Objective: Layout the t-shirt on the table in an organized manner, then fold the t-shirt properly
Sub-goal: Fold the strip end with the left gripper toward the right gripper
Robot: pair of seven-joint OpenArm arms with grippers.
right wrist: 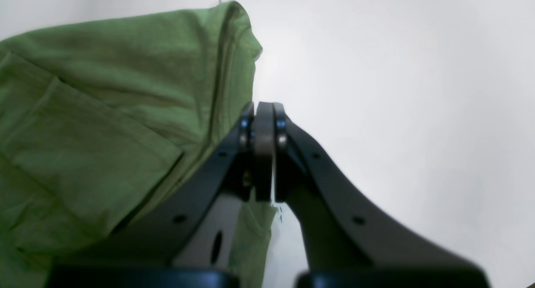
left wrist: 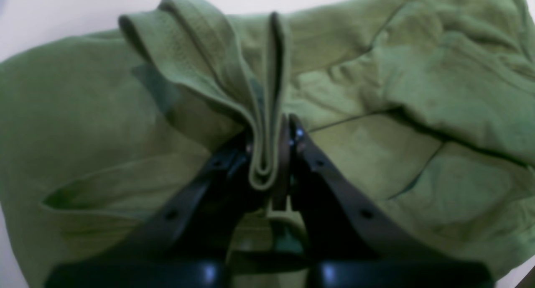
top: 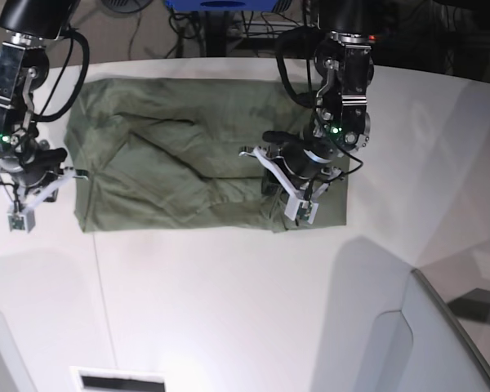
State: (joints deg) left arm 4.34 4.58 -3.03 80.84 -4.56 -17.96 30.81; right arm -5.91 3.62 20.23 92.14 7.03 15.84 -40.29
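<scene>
One t-shirt, one table, two arms, two grippers: left, right.

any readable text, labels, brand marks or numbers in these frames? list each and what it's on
None readable.
t-shirt: plain green, no print or label showing in any view.
left pincer and right pincer: black, no markings.
table: bare white; the dark slot at its near edge carries no legible text.
Green lights on both arms are indicators, not characters.

The t-shirt is soft, matt, wrinkled cotton-like cloth; the table looks smooth, faintly glossy white.
</scene>
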